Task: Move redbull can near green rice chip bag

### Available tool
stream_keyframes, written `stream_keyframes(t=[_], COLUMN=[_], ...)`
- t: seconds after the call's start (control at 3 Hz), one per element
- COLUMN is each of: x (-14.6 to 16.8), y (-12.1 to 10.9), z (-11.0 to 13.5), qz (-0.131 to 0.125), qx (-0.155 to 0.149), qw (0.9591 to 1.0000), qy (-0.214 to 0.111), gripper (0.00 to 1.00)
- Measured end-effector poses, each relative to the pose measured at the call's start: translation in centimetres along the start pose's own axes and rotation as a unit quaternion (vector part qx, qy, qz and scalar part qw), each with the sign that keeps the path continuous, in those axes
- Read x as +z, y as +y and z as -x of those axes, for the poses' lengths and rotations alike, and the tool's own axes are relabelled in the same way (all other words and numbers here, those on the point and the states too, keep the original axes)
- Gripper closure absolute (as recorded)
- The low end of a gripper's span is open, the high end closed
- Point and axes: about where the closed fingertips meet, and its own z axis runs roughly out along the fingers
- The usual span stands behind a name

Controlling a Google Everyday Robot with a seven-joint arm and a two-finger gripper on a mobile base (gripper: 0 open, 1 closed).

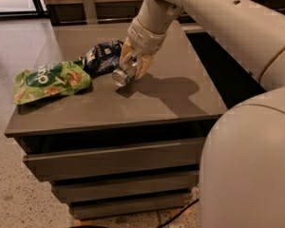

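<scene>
Tool (131, 69) grips redbull can (120, 76) beside dark blue bag (99, 57).

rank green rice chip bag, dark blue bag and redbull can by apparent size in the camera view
1. green rice chip bag
2. dark blue bag
3. redbull can, end-on and partly covered by the gripper clamped on it beside the dark blue bag, so its length is hidden

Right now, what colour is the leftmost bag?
Bright green bag, camera view; gripper holds silver can right of it.
</scene>
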Motion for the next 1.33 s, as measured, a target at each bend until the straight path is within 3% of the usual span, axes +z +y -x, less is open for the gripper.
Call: stream_keyframes(t=[1.33], x=[4.7], y=[-7.2], z=[7.4], qz=[-0.029], qx=[-0.064], qw=[0.9959], qy=[-0.057], gripper=[1.00])
